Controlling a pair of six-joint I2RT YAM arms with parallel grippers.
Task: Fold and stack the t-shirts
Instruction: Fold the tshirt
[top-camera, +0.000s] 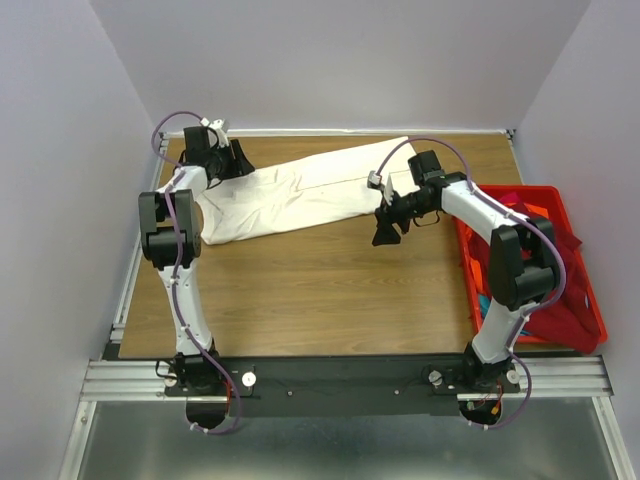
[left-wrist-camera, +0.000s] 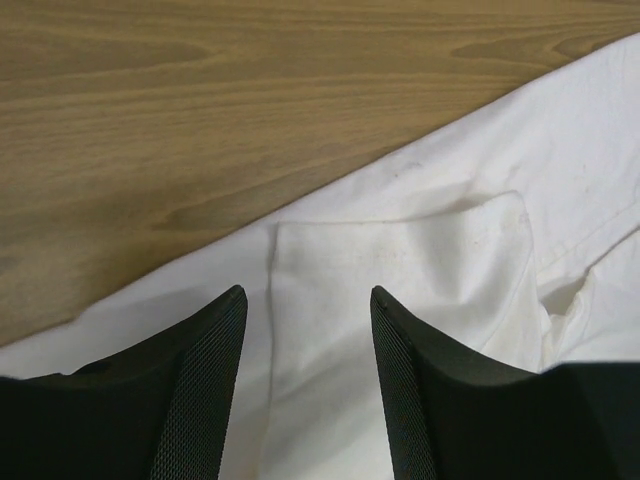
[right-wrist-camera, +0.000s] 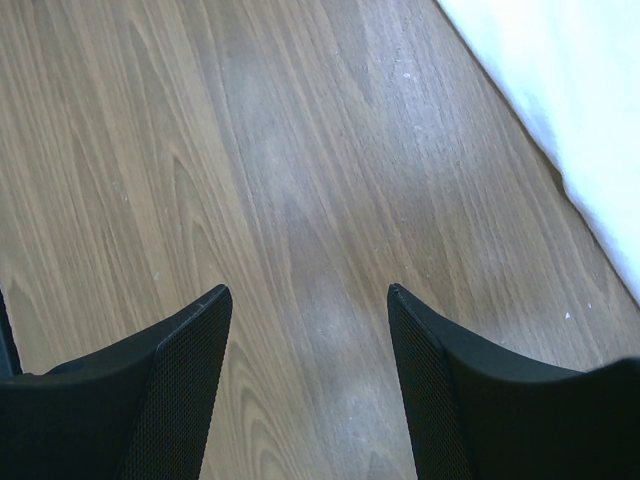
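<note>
Over the left end of the long cream-white cloth t-shirt (top-camera: 300, 195), spread on the brown wooden table (top-camera: 300, 290), hangs the left gripper (left-wrist-camera: 305, 292), fingers apart. The right gripper (right-wrist-camera: 308, 290), likewise spread, hovers beside the shirt's right end.

Wooden table (top-camera: 300, 290), brown grain running left to right, enclosed by pale lilac walls (top-camera: 340, 60) on three sides. Rigid red plastic crate (top-camera: 525, 192) at the table's right edge. Aluminium rail (top-camera: 120, 380) along the near edge.
</note>
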